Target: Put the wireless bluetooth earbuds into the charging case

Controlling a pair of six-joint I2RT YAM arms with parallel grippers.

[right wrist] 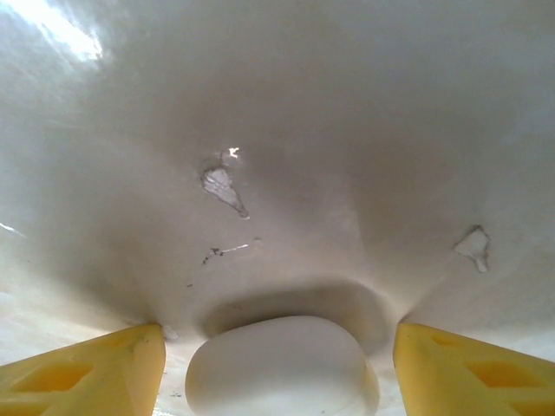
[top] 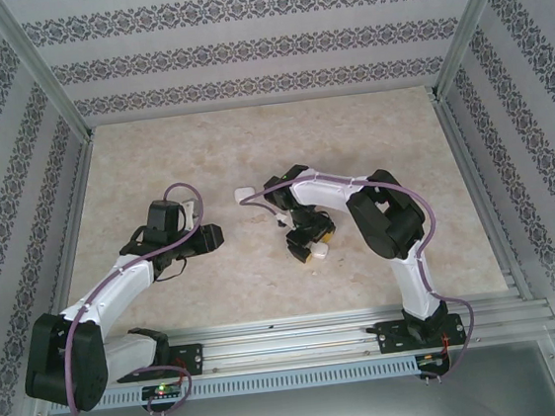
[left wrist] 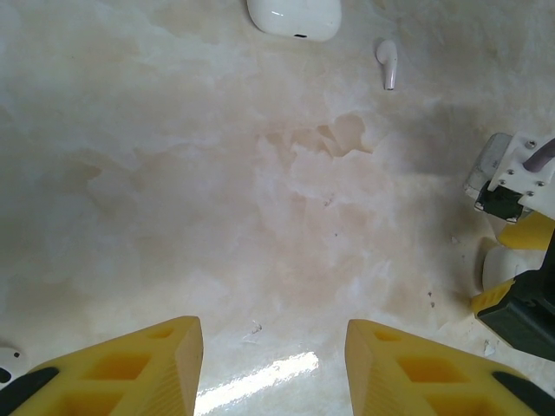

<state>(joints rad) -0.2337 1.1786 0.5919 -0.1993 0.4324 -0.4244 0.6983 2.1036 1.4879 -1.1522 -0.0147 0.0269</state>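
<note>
Left wrist: glossy white rounded-square plastic case [left wrist: 293, 17] clipped by top edge. Small white object [left wrist: 7, 360] at lower-left edge, too cropped to identify. Right wrist: smooth white rounded case [right wrist: 282, 368] blurred, cut off by bottom edge. Top view: right end effector [top: 313, 247] covers only part of it.

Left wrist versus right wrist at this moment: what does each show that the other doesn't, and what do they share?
Left wrist: a glossy case at the top edge, a loose earbud lying on the table beside it, and the left hand open with nothing between its fingers. Right wrist: the right hand open astride a rounded case, with gaps on both sides. Both: an open hand over the marbled table.
</note>
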